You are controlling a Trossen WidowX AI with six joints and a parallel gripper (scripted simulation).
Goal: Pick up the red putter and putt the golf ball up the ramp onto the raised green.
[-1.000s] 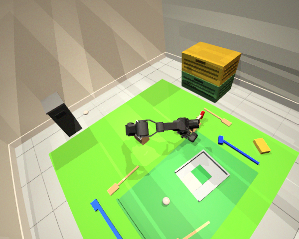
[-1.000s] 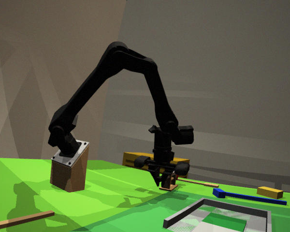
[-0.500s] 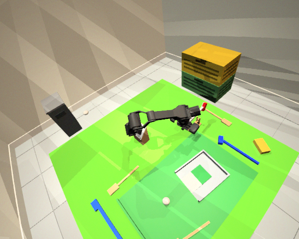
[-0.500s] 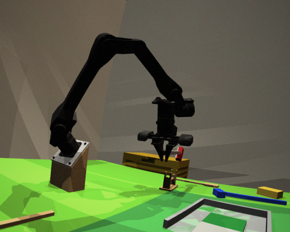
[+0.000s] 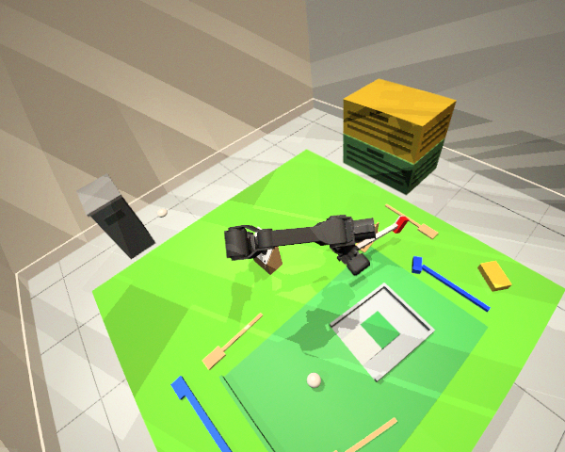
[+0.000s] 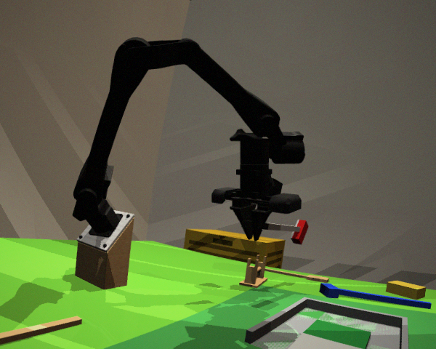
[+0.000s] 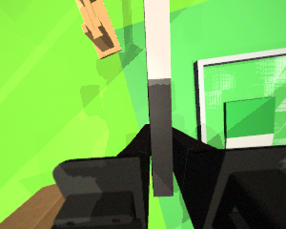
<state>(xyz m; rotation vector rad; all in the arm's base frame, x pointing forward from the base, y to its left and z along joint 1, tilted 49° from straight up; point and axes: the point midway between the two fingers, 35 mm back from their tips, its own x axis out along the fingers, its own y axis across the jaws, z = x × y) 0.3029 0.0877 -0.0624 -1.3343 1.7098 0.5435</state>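
Note:
The red putter has a red head [image 5: 400, 224] [image 6: 300, 231], a white shaft [image 7: 158, 43] and a dark grip. My gripper [image 6: 253, 238] [image 7: 154, 127] is shut on the dark grip. The putter is held in the air above its wooden stand [image 6: 250, 273] [image 7: 100, 33], with the head pointing away from the arm's base. The white golf ball [image 5: 314, 379] lies on the darker green mat in the top view. The raised green [image 5: 379, 328] [image 6: 338, 332] [image 7: 250, 116] is a green square inside a grey-walled platform with a pale slope. The ball is hidden in the other views.
A blue club [image 5: 456, 286] [image 6: 379, 296] and a yellow block [image 5: 493, 275] [image 6: 405, 289] lie beyond the platform. Another blue club [image 5: 204, 415] and a wooden club [image 5: 241, 333] lie left of the ball. Stacked crates [image 5: 395, 131] and a black bin [image 5: 121, 227] stand at the mat's edges.

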